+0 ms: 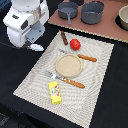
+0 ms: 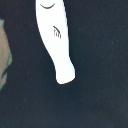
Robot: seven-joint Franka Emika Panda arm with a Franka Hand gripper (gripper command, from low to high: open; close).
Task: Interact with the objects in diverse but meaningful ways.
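Observation:
My gripper (image 1: 32,42) hangs over the black table at the exterior view's left, just off the woven placemat (image 1: 35,80). Right below it lies the white oblong piece (image 1: 36,47), which in the wrist view (image 2: 55,40) looks fish-shaped with dark markings and has no finger on it. The jaws stand wide apart. On the mat lie the dark brown stick (image 1: 64,37), the red ball (image 1: 75,44) and, near the front edge, the yellow packet (image 1: 55,92).
A tan plate (image 1: 68,64) sits mid-mat between a wooden-handled fork (image 1: 67,80) and knife (image 1: 82,56). Two grey pots (image 1: 68,10) (image 1: 92,12) and a bowl (image 1: 123,17) stand on a brown board (image 1: 107,27) at the back.

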